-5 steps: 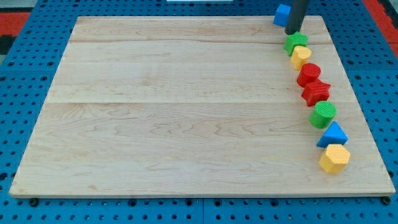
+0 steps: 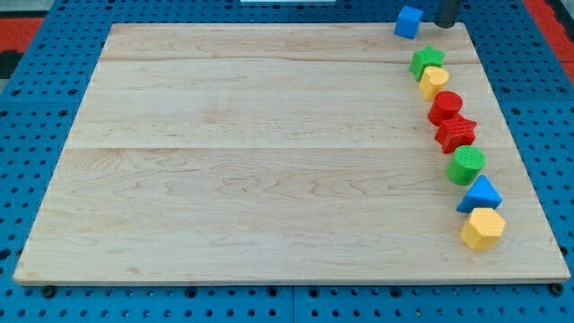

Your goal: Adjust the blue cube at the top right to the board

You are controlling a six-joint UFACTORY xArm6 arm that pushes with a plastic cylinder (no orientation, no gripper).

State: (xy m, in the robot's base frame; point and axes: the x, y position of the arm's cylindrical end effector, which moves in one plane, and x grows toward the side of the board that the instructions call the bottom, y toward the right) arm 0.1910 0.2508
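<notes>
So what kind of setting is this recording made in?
Most likely a robotics lab bench set up for block-pushing trials: a pale wooden board lies on a blue perforated base, small coloured blocks such as the blue cube sit along its right side, and my tip is just right of that cube.

This looks like a robotics lab bench: a pale wooden board lies on a blue perforated mounting plate that shows past every table edge, with red panels at the top corners and small coloured test blocks along the right edge.
</notes>
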